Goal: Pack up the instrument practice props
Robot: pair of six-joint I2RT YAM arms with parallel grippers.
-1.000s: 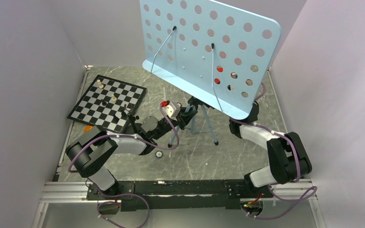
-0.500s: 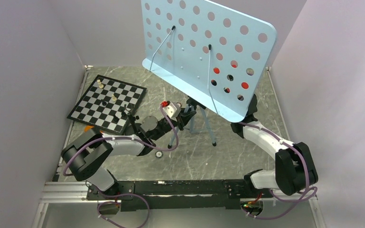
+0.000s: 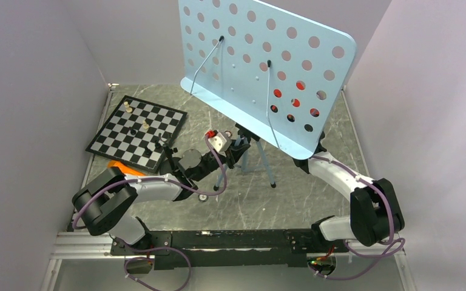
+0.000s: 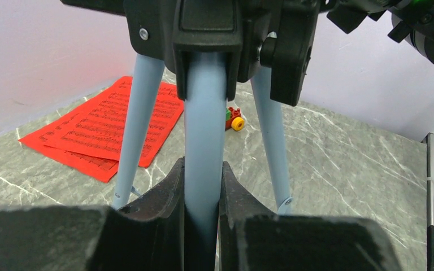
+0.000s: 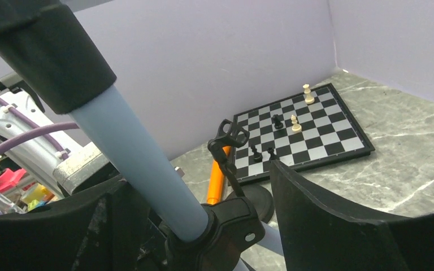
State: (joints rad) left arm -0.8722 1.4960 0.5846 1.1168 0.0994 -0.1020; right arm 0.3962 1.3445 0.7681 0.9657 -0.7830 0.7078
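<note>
Nothing packed yet: my left gripper [image 4: 203,189] pinches the music stand [image 4: 204,130] mid-frame, my right gripper [image 5: 198,189] gapes (music sheets [image 4: 99,132] loose, right).

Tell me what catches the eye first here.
The tall blue music stand dominates, its perforated desk tilted high over the middle of the scene. The left gripper is clamped on its pole, and the right gripper stands open around the same pole. A chessboard lies far left, and red sheets lie flat beyond the stand's legs.
</note>
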